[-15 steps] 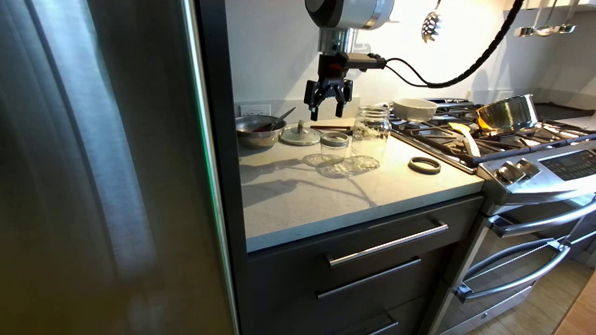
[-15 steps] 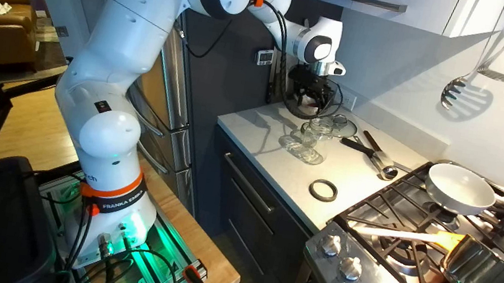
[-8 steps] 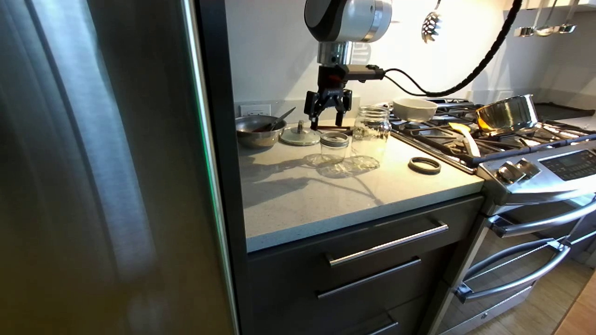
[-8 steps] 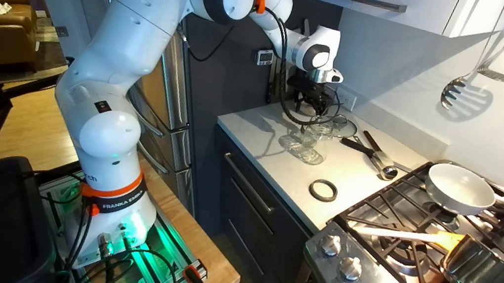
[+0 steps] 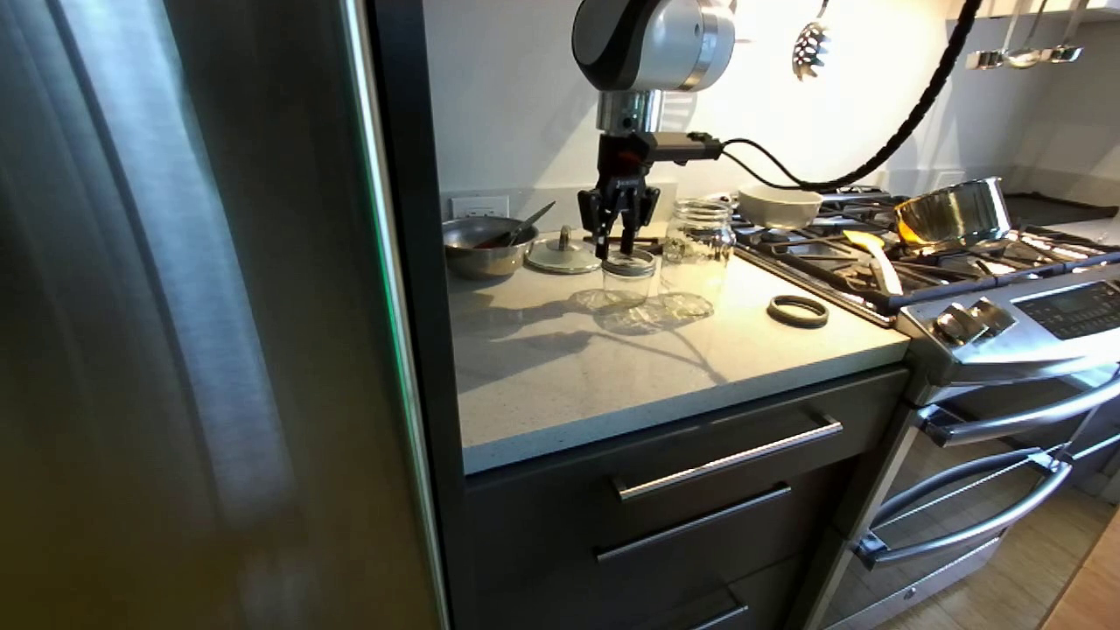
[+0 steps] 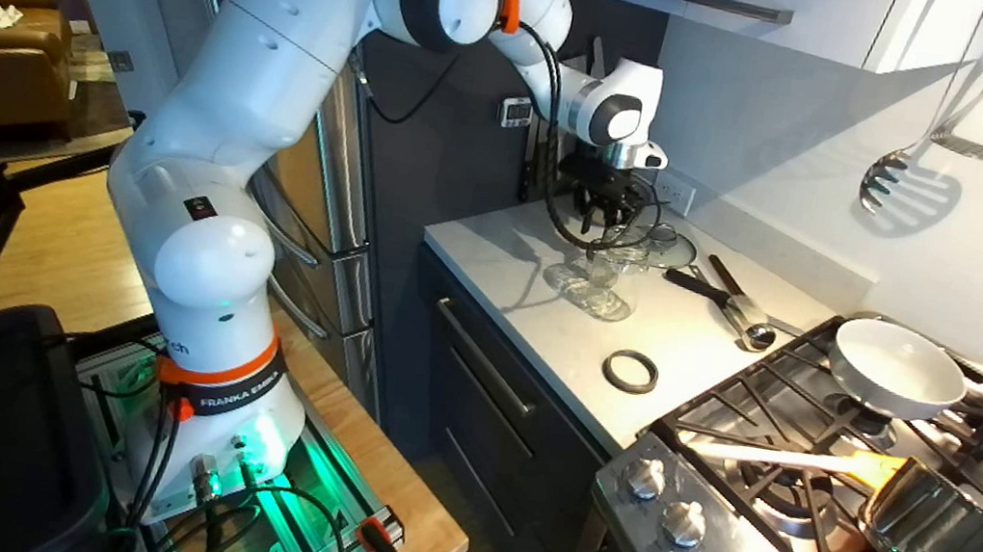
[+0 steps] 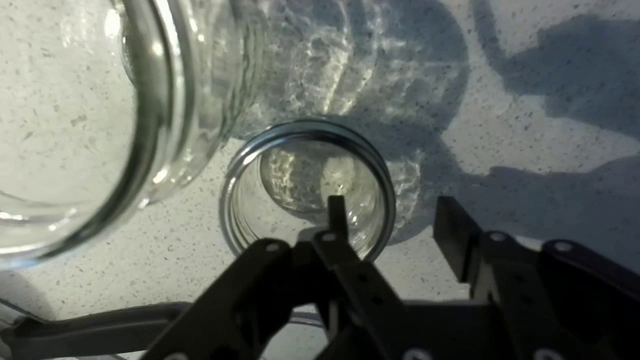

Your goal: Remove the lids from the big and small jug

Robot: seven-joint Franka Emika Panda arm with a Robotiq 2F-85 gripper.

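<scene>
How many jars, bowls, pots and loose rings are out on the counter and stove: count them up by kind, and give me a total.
Jars: 2 (big jar, small jar)
Bowls: 2 (metal bowl, white bowl)
Pots: 1 (shiny pot)
Loose rings: 1 (dark ring)
Total: 6

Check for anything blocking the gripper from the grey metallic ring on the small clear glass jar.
Nothing visible stands between the black gripper and the grey metallic ring; the larger clear glass jar stands alongside.
</scene>
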